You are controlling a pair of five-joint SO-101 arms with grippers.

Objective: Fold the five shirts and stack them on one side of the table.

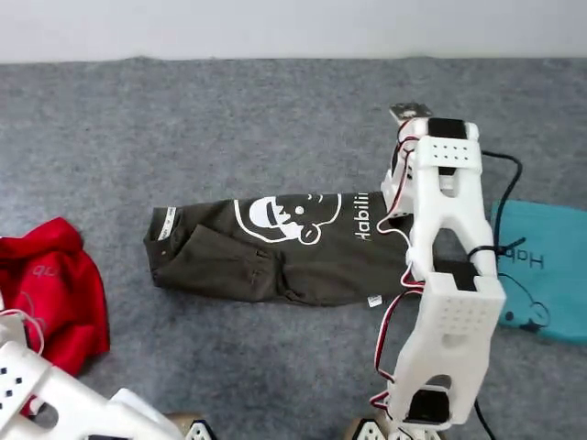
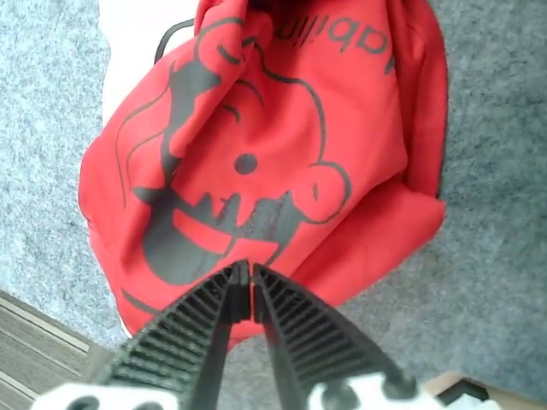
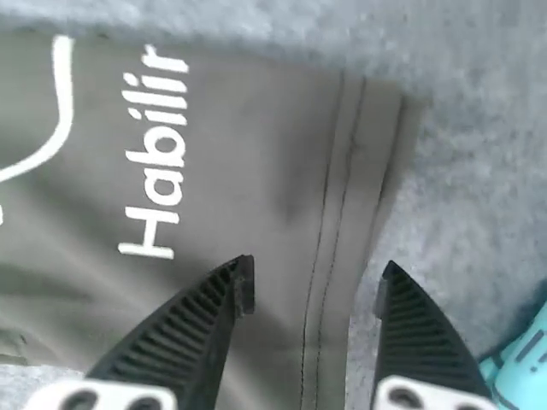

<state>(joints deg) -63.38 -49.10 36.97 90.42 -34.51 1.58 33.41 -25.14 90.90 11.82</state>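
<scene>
A dark olive shirt (image 1: 275, 247) with a white print lies partly folded across the middle of the grey table. My right gripper (image 3: 316, 286) hangs open just above its hem (image 3: 338, 256) at the right end, one finger over the cloth and one near the edge. In the high view the right arm (image 1: 449, 275) covers that end. A crumpled red shirt (image 1: 50, 289) sits at the left edge; my left gripper (image 2: 250, 282) is shut just above the red shirt (image 2: 256, 154), holding nothing. A teal shirt (image 1: 541, 270) lies flat at the right edge.
The grey felt table surface (image 1: 275, 119) stretches bare behind the olive shirt up to the white wall. The left arm's white base (image 1: 55, 394) stands at the near left corner. A table edge and floor (image 2: 34, 342) appear beside the red shirt.
</scene>
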